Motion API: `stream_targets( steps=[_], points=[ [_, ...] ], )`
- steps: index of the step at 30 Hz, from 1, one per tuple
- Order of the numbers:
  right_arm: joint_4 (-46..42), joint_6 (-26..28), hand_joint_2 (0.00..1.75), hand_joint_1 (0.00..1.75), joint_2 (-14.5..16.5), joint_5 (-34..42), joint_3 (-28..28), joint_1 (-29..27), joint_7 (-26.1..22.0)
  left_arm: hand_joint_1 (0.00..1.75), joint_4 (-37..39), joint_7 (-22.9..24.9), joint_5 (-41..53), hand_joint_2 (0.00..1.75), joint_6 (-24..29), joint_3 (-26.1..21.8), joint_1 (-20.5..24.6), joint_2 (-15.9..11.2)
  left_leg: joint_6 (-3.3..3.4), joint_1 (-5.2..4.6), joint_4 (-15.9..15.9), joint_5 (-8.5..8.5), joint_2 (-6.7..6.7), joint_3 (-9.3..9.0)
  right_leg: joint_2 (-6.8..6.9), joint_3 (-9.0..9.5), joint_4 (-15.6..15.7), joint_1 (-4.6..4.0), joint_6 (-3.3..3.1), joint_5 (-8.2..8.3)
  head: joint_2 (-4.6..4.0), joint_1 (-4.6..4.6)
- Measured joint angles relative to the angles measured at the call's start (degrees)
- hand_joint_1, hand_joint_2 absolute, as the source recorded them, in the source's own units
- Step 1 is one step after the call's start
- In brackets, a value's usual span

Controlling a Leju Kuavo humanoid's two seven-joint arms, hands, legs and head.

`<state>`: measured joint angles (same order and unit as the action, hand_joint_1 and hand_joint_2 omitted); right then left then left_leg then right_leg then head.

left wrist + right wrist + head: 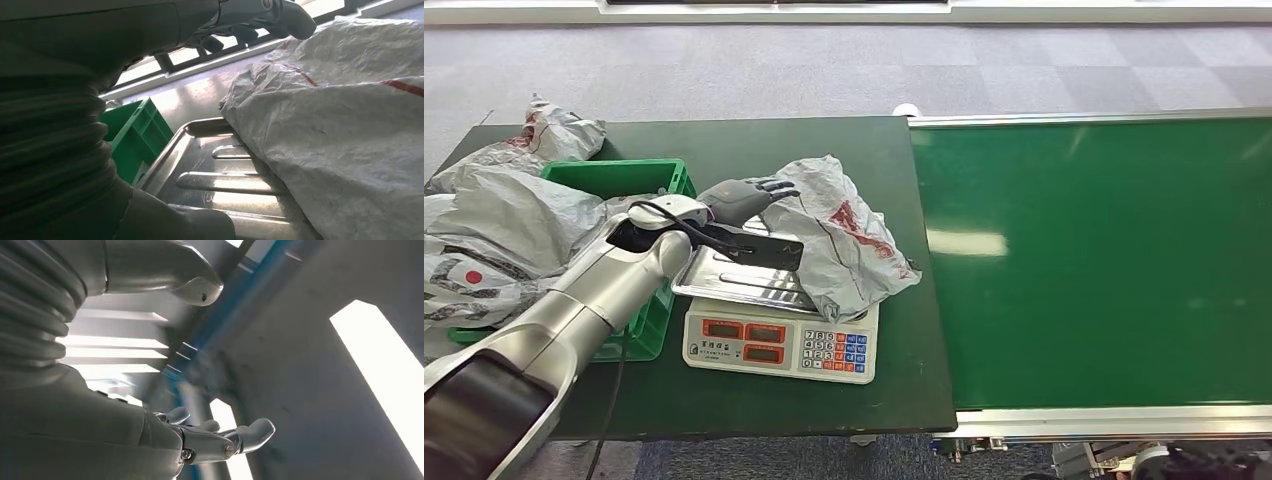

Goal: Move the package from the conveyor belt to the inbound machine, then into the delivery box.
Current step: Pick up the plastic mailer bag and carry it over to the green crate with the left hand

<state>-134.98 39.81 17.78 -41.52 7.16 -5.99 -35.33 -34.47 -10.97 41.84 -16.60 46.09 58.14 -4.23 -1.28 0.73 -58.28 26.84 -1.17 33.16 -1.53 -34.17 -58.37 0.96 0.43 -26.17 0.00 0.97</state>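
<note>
The package (844,240), a crumpled grey-white bag with red print, already lay on the steel tray (724,280) of the inbound machine (779,345), so the first leg from the conveyor belt (1104,260) looked done; the belt carried nothing within view. The left hand (744,198) reached over the tray, its fingers (776,186) at the bag's near upper edge, with the bag lying just beyond and below the fingertips. In the left wrist view the fingers (280,15) arched above the package (345,115), spread rather than closed on it, and whether they touched the plastic could not be told. The right hand (220,437) was empty, its fingers loosely apart. What remained, by my judgement, was gripping the bag and carrying it back past the hand into the green delivery box (639,180), which stood just behind the wrist with other bags piled at it.
</note>
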Motion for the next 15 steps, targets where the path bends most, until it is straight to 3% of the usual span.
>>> stream_targets(
  steps=[3,8,15],
  points=[
    [6.0,-0.01,0.0,0.0,-0.19,-6.01,6.32,-4.14,9.11,0.0,2.22,1.21,-0.53,1.75,2.09,0.12,-0.24,0.67,0.03,-0.04,-0.03,-0.01,-0.1,0.1,0.08,-0.08,0.01,0.05,0.01,0.0,0.0,0.01],
    [9.89,0.12,0.0,0.0,0.7,-10.97,19.6,-5.99,7.7,0.0,5.04,2.68,-0.69,1.75,4.22,0.14,-1.18,1.92,0.08,-0.06,-0.03,-0.05,-0.26,0.29,0.29,-0.15,0.01,0.06,0.01,0.0,0.0,0.0],
    [12.58,0.13,0.0,0.0,1.22,-14.77,25.62,-5.94,9.21,0.0,7.12,3.05,-0.7,1.75,5.24,0.14,-2.23,2.12,0.07,-0.02,-0.01,-0.05,-0.19,0.33,0.25,-0.22,0.0,0.02,0.01,0.0,0.0,0.01]
  ],
)
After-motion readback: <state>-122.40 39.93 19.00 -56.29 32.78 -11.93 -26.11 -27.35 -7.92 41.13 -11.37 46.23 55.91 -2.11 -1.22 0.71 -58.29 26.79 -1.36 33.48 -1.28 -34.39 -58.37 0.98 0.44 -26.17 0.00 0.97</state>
